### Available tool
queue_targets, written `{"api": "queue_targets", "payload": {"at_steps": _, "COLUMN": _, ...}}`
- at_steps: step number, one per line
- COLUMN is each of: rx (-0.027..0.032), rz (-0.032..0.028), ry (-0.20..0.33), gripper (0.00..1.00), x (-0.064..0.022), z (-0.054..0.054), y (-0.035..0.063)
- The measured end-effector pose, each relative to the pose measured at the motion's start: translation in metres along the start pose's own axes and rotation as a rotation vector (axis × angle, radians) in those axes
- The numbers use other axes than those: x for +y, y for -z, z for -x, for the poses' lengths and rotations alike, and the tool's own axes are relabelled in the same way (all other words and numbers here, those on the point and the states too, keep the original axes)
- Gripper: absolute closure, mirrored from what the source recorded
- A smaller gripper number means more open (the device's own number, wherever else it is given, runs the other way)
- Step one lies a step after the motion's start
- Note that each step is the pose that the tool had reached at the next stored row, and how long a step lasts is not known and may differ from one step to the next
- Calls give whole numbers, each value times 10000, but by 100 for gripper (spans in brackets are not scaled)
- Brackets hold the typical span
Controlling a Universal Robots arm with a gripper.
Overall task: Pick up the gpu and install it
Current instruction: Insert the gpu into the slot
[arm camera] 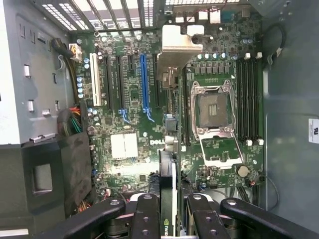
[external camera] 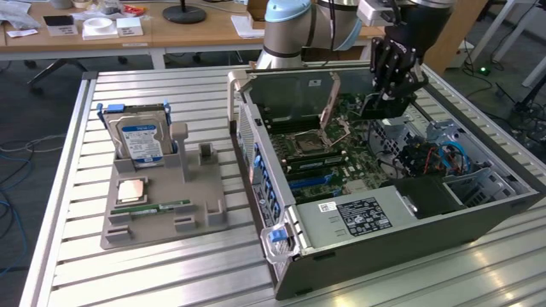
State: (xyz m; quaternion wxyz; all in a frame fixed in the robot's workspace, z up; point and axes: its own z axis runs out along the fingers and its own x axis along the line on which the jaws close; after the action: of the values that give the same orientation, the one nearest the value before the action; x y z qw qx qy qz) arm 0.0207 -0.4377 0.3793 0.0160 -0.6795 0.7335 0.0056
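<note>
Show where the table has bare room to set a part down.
Bare slats of the table lie on the camera side of the grey fixture and beyond the hard drive. The strip between fixture and computer case is narrow. Inside the case it is crowded: the gripper, jaws closed on the gpu, hangs over the motherboard.

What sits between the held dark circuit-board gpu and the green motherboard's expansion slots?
Nothing visible. The black gripper holds the dark, silver-bracketed gpu edge-on over the green motherboard, beside the long blue slot; nearby slots lie bare. The card hides what is straight beneath it.
</note>
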Motion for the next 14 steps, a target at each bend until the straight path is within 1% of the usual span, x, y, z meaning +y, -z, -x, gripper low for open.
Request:
{"api": "queue_targets", "payload": {"at_steps": 6, "rx": 3, "rz": 0, "ry": 2, "gripper": 74, "x": 4, "z": -1, "y": -4}}
{"api": "queue_targets", "payload": {"at_steps": 14, "rx": 12, "rz": 0, "ry": 7, "gripper": 74, "x": 14, "z": -3, "y": -56}}
